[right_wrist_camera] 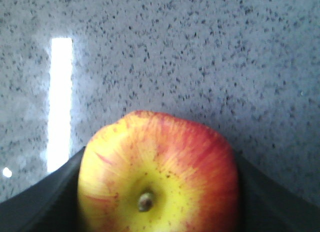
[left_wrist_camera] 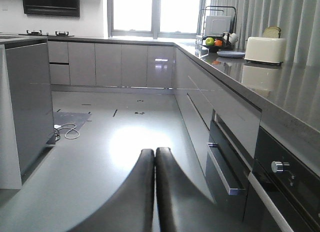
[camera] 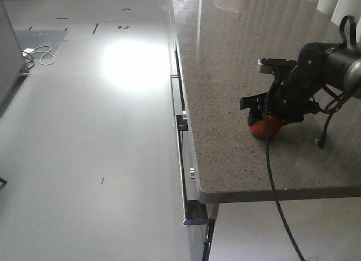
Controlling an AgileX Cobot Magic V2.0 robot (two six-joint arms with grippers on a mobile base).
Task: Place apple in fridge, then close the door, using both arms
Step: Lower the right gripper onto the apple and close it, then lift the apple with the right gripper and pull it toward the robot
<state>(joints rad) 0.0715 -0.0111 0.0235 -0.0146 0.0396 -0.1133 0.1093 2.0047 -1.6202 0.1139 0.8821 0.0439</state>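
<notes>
Contact sits wholly on the right side. The right gripper (camera: 269, 115) reaches in from the far right, directly over the apple (camera: 264, 127). The apple rests on the speckled stone countertop (camera: 225, 75), toward its near edge and well in from the left edge above the drawer handles (camera: 181, 121). In the right wrist view both dark fingers (right_wrist_camera: 40, 202) hug the apple's flanks with no gap showing, so I judge the gripper closed on the fruit. The stem faces the camera, along the gripper's own axis. The left gripper (left_wrist_camera: 154, 154) is held level at about countertop height over the floor, left of the counter, its fingers pressed together and holding nothing. The right arm is plainly nearer, and a straight lift looks like the next call.
</notes>
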